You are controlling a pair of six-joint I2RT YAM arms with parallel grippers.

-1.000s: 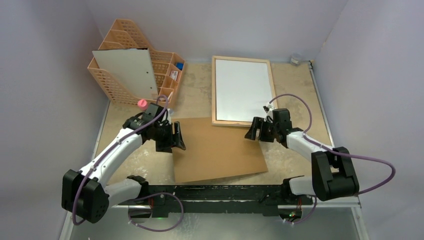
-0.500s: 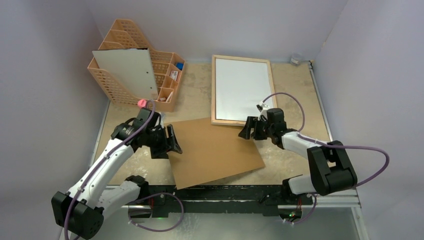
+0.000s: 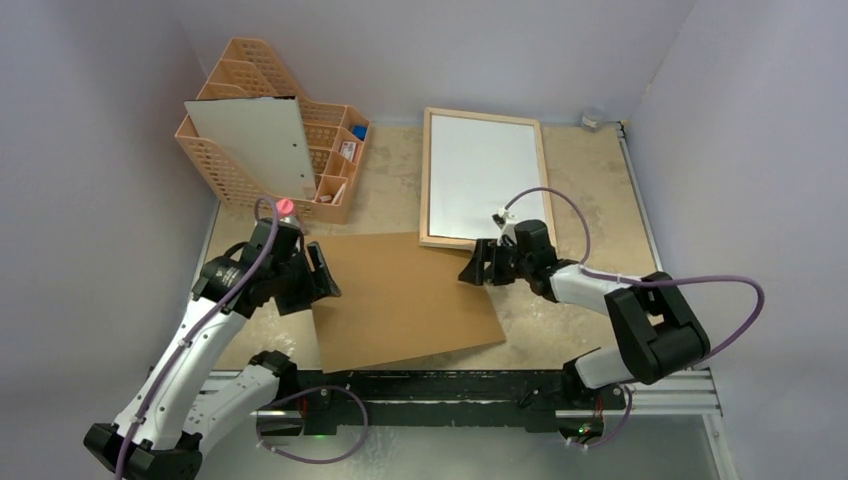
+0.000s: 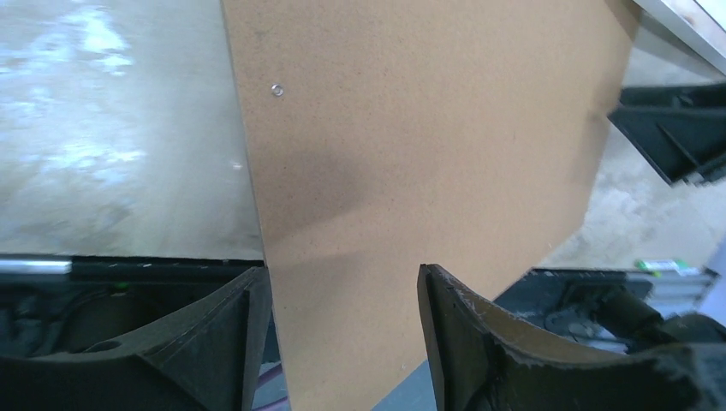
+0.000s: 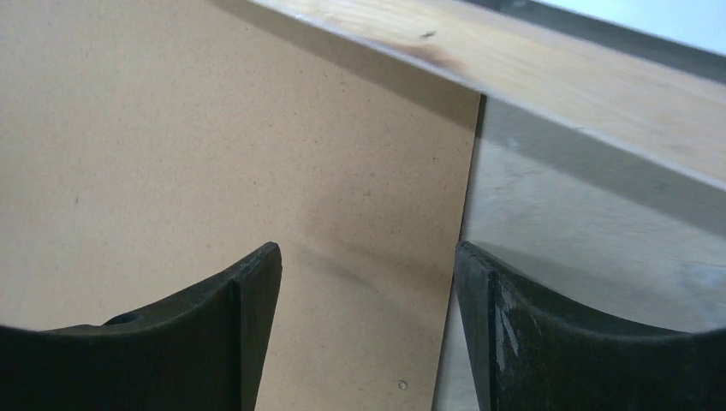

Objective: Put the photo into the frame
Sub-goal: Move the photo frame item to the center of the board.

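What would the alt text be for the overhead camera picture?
A robot's left gripper and right gripper, both open, sit at opposite edges of a brown fibreboard sheet lying flat on a table. Just beyond the sheet lies a wood-rimmed frame, and a peach lattice organiser stands at the back left.

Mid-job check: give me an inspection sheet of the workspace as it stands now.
surface: mottled beige table.
job's things: frame lies flat, far centre, white inside; photo print side nothing seen.
clutter: brown fibreboard sheet near centre, far corner at the frame's near rim; peach organiser far left, white panel leaning on it; pink-topped item beside it.
grippers: left gripper open over the sheet's left edge; right gripper open over its right edge.
cables: purple cables loop off both arms.
surroundings: plain walls; black rail along the table's front edge; small clear cup at the back right.
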